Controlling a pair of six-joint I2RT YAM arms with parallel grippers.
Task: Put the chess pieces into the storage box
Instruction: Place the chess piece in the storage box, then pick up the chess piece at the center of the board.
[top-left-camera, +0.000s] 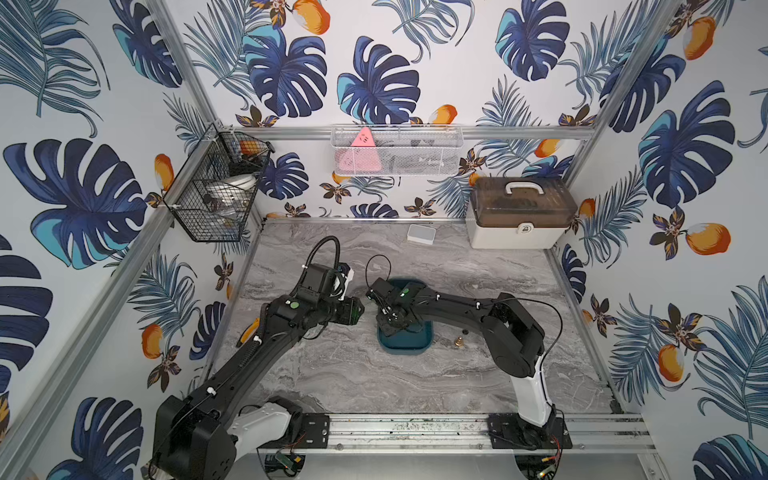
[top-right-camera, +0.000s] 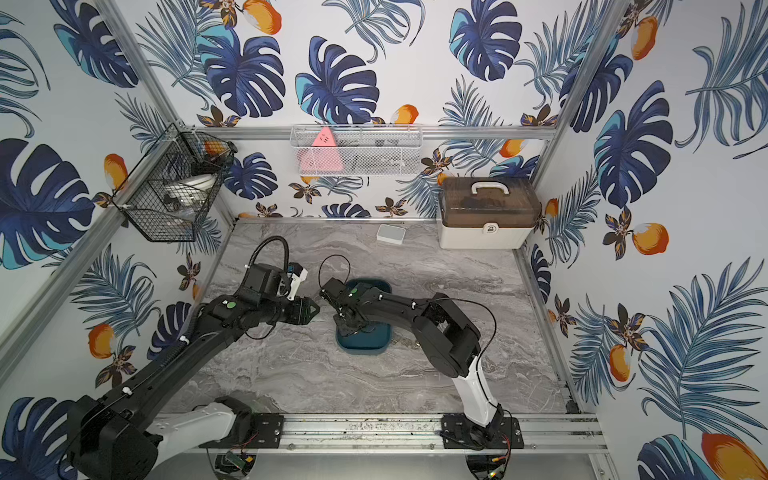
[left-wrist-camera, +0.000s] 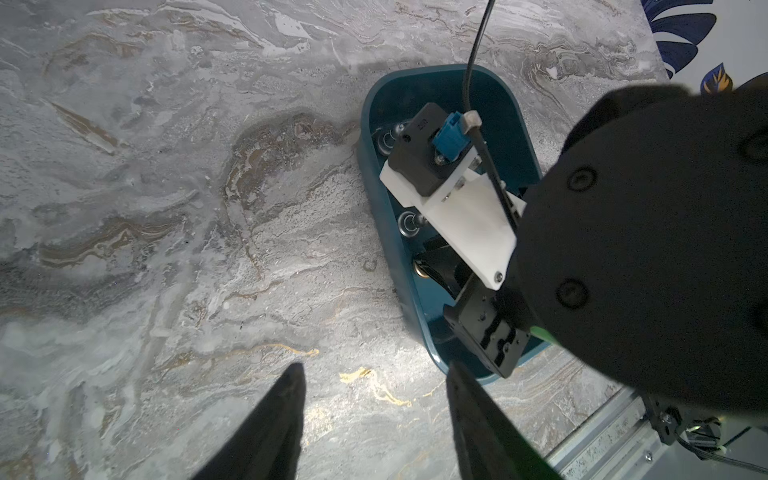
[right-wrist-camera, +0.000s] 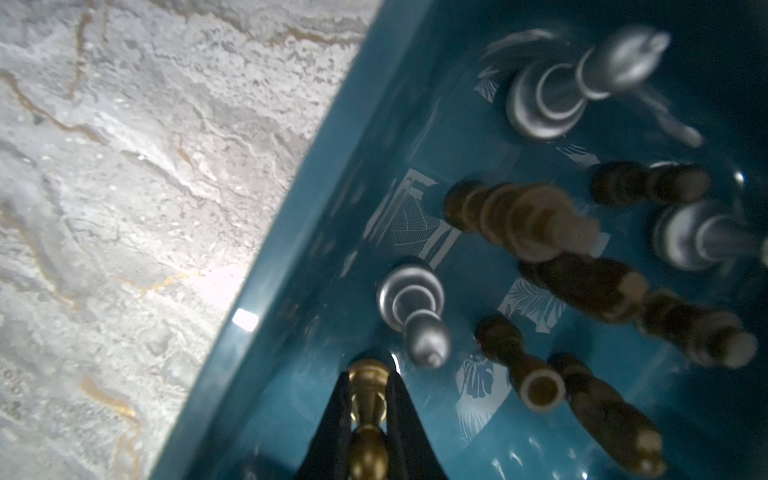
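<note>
Clamps brass-gold chess piece (right-wrist-camera: 369, 451) in right gripper (right-wrist-camera: 369, 380) inside storage box (right-wrist-camera: 282, 332), near its rim; holds left gripper (left-wrist-camera: 374, 368) open beside it.

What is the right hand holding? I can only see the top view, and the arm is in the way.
Observer: The right wrist view shows the right hand shut on a gold piece, just inside the box wall.
Operator: Are more pieces in there?
Observer: Yes: silver pieces and brown pieces sit in the box, some of them blurred.
Operator: Is the left hand open?
Observer: Yes. In the left wrist view the left hand is open and empty, over the table beside the box.
</note>
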